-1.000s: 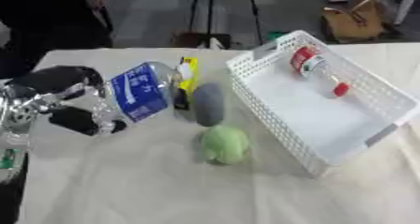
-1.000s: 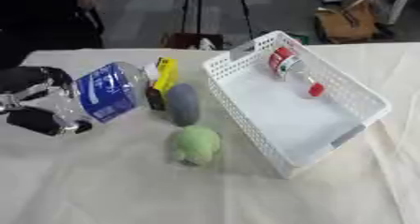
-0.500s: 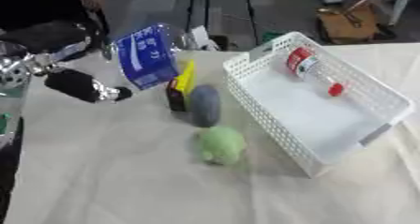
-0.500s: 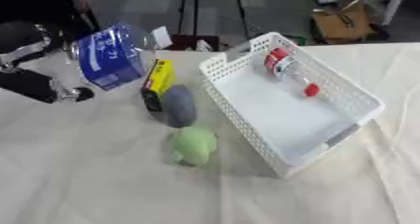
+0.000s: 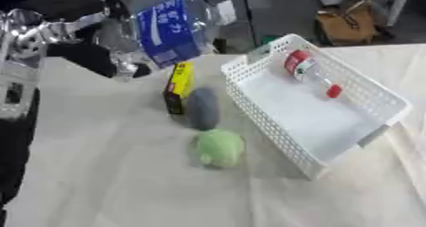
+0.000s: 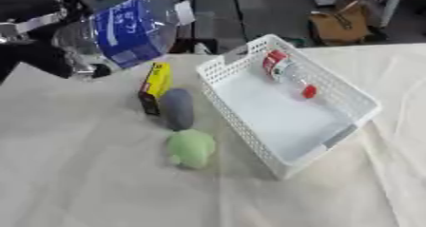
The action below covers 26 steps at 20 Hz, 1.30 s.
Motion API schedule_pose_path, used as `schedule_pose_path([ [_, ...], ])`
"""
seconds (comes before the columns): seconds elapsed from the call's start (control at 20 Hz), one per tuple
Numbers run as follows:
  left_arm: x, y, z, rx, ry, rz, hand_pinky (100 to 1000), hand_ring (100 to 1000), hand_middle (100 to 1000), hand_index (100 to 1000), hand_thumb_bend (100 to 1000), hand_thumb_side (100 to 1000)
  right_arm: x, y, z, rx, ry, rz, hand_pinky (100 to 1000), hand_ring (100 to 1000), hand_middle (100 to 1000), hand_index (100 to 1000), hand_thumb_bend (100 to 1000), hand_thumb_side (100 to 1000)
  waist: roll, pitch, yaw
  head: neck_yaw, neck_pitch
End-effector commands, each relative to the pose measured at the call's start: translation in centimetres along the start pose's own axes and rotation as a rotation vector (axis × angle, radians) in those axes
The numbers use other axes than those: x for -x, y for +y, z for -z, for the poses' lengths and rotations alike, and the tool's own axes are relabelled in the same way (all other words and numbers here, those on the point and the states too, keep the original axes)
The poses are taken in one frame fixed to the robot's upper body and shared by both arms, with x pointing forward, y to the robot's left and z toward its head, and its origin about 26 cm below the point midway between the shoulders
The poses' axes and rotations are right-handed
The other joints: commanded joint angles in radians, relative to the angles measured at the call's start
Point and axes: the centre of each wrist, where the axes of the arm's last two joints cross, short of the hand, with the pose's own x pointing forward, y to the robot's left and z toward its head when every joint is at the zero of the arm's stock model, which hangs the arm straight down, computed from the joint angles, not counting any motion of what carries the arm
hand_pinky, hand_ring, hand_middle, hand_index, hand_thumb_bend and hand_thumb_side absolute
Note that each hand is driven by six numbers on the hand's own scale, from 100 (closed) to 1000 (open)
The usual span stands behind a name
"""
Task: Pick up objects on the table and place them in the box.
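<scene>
My left hand [image 5: 87, 55] is shut on a clear plastic bottle with a blue label [image 5: 170, 29] and holds it in the air at the upper left, above the table's far left part. The white basket [image 5: 366, 140] stands at the right, with a small bottle with a red label and red cap [image 5: 308, 71] lying in its far end. On the cloth left of the basket lie a yellow and black box [image 5: 177, 84], a grey oblong thing [image 5: 202, 108] and a green soft thing [image 5: 219, 147]. My right hand does not show.
The cream cloth covers the table [image 5: 125, 188]. Beyond the far edge stand a brown bag [image 5: 353, 24] on the floor and dark stand legs. My left arm's silver and black parts [image 5: 21, 64] fill the left edge.
My left hand has lifted the blue-labelled bottle higher and carried it rightwards toward the basket. The camera has shifted too. The things on the cloth lie as before.
</scene>
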Motion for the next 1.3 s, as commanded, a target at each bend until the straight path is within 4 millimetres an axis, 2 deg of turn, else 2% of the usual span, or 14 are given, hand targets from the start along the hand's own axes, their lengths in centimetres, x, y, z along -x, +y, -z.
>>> schedule_pose_path([
  [0.05, 0.3, 0.5, 0.5, -0.084, -0.049, -0.094, 909, 907, 851, 549, 100, 678, -0.5, 0.2, 0.8, 0.005, -0.027, 0.023, 679, 605, 530, 750, 100, 855, -0.003, -0.022, -0.004, 0.004, -0.012],
  [0.25, 0.4, -0.8, 1.8, -0.083, -0.087, -0.194, 908, 910, 851, 534, 100, 679, -0.6, 0.4, 0.8, 0.004, -0.028, 0.035, 679, 605, 530, 750, 100, 855, -0.002, -0.020, -0.015, 0.006, -0.016],
  [0.5, 0.3, -1.8, 3.9, -0.069, -0.130, -0.213, 893, 914, 856, 525, 100, 715, -0.7, 0.6, 0.8, 0.001, -0.027, 0.053, 679, 605, 529, 750, 100, 855, -0.002, -0.017, -0.032, 0.016, -0.019],
  [0.65, 0.9, -2.8, 5.3, -0.063, -0.172, -0.222, 891, 914, 856, 524, 100, 722, -0.7, 0.8, 0.8, -0.002, -0.026, 0.063, 679, 605, 529, 750, 100, 855, -0.002, -0.016, -0.042, 0.025, -0.021],
  [1.1, 1.3, -3.5, 8.7, -0.043, -0.307, -0.164, 896, 920, 868, 542, 100, 712, -1.1, 1.5, 1.1, -0.013, -0.035, 0.108, 679, 606, 529, 750, 100, 854, 0.007, 0.001, -0.088, 0.060, -0.043],
  [1.3, 0.8, -2.9, 9.8, -0.040, -0.323, -0.094, 894, 915, 868, 560, 100, 699, -1.3, 1.9, 1.4, -0.013, -0.045, 0.128, 680, 606, 528, 750, 100, 854, 0.014, 0.015, -0.113, 0.077, -0.060],
])
